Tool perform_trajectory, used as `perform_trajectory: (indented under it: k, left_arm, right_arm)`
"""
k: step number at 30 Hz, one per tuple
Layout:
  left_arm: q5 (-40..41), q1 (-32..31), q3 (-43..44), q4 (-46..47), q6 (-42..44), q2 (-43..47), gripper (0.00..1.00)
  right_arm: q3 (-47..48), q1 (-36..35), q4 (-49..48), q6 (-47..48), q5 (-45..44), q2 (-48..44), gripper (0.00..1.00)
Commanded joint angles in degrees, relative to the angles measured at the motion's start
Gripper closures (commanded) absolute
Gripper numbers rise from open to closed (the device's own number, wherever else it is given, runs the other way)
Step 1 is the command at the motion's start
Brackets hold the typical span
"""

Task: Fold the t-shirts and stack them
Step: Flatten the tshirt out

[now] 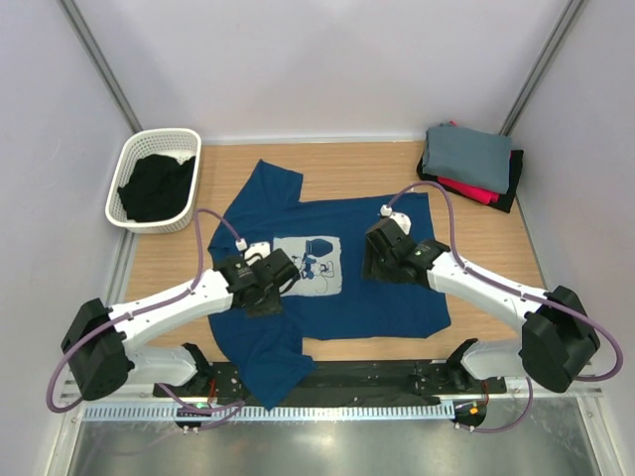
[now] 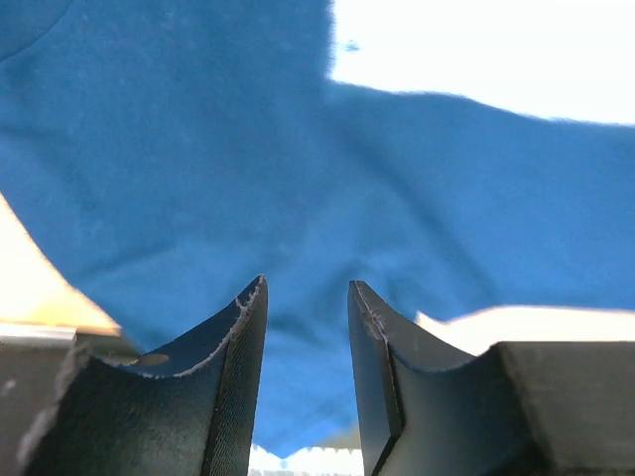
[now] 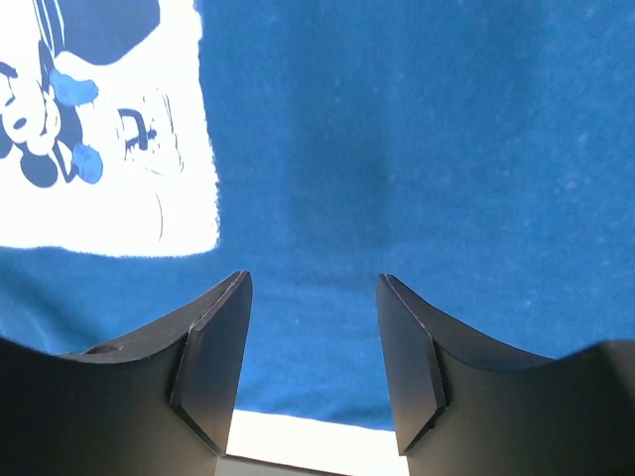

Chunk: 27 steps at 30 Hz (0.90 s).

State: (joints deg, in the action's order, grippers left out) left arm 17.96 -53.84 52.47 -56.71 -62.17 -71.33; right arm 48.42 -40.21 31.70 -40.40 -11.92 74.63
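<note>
Left pincer, right pincer just above spread navy t-shirt

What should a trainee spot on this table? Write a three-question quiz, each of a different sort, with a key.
1. True or false: the navy blue cloth t-shirt lies spread out with its pale square print facing up.
2. Which colour tops the folded t-shirt stack at the far right corner? A red, B grey, C black.
3. Fill in: the white plastic lattice basket holds ___ cloth.

Key: 1 true; 2 B; 3 black.
</note>
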Motion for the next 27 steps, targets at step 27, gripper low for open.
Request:
perform_trajectory:
  k: [27]
  left_arm:
    - [-6.4, 19.6, -21.1, 9.1, -0.2, 5.2, 0.63]
  right_arm:
    - [-2.3, 3.6, -0.6, -1.3, -5.0, 3.7, 0.41]
